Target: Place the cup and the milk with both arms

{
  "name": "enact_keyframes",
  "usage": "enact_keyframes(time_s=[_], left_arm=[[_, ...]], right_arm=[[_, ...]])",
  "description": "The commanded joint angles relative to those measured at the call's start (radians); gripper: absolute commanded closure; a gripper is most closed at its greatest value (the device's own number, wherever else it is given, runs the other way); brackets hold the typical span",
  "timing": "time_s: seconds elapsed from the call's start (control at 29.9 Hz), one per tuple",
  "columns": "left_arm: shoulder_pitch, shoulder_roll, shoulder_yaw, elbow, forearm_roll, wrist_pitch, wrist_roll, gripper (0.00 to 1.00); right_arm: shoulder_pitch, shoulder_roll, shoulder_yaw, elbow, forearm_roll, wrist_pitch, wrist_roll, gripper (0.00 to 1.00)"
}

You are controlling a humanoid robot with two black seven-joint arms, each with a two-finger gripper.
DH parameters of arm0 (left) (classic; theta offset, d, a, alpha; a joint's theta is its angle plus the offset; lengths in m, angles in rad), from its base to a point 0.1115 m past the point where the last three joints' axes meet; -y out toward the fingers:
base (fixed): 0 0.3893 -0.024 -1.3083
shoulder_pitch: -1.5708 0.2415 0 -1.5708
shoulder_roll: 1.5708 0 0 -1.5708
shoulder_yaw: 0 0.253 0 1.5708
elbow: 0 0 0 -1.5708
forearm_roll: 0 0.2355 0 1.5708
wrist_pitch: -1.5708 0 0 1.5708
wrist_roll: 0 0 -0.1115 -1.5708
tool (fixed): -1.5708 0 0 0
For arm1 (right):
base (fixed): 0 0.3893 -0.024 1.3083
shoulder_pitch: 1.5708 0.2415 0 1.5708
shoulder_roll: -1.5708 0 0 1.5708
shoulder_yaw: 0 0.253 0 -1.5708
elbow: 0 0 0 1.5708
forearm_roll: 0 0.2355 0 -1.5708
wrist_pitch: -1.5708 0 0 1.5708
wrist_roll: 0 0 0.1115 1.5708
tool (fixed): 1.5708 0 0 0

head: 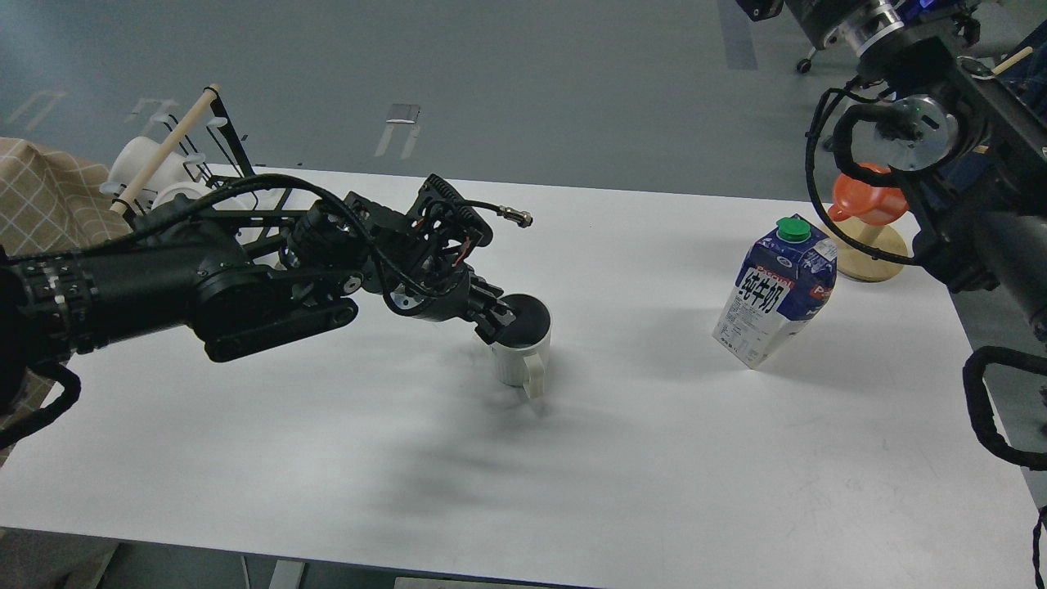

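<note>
The cup (pixel 522 357), a white mug with a dark inside and its handle towards me, stands upright on the white table (pixel 654 458) near the middle. My left gripper (pixel 496 314) is shut on the mug's left rim, one finger inside and one outside. The milk (pixel 775 291), a blue and white carton with a green cap, stands upright at the right of the table, with no gripper on it. My right arm (pixel 941 139) rises past the table's right edge and its gripper is out of view.
An orange plastic cup (pixel 870 203) hangs on a round wooden stand (pixel 869 255) behind the carton. A black rack with white cups and a wooden rod (pixel 164 155) stands at the back left. A checked cloth (pixel 41 188) lies at the left edge.
</note>
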Motion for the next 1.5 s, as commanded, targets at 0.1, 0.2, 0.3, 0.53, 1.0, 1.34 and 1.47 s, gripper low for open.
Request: enact_keyframes(time_s=[0.1, 0.2, 0.3, 0.53, 1.0, 1.34, 1.47], left_arm=[[-0.018, 0.008, -0.014, -0.015, -0.011, 0.0, -0.006, 0.1], [-0.087, 0.046, -0.056, -0.023, -0.077, 0.0, -0.029, 0.06], [-0.156, 0.12, -0.095, -0.023, -0.193, 0.0, -0.032, 0.04], [-0.219, 0.25, -0.256, 0.028, -0.563, 0.0, -0.016, 0.03], [-0.121, 0.227, -0.437, 0.141, -1.235, 0.077, 0.023, 0.03], [-0.073, 0.213, -0.439, 0.137, -1.249, 0.082, 0.02, 0.03], [-0.066, 0.21, -0.44, 0.135, -1.251, 0.073, 0.019, 0.03]], right_arm=[[-0.007, -0.009, 0.0, 0.0, 0.001, 0.0, 0.0, 0.0], [-0.007, -0.029, 0.0, 0.003, 0.001, 0.003, 0.0, 0.0], [-0.005, -0.064, 0.0, 0.013, 0.0, 0.004, 0.0, 0.0], [0.007, -0.249, -0.11, 0.106, -0.118, 0.006, 0.008, 0.0], [-0.195, -0.762, -0.169, 0.592, -0.695, -0.038, 0.096, 0.0], [-0.473, -0.98, -0.172, 0.8, -1.155, -0.393, 0.168, 0.0], [-0.594, -0.983, -0.172, 0.801, -1.281, -0.553, 0.168, 0.0]])
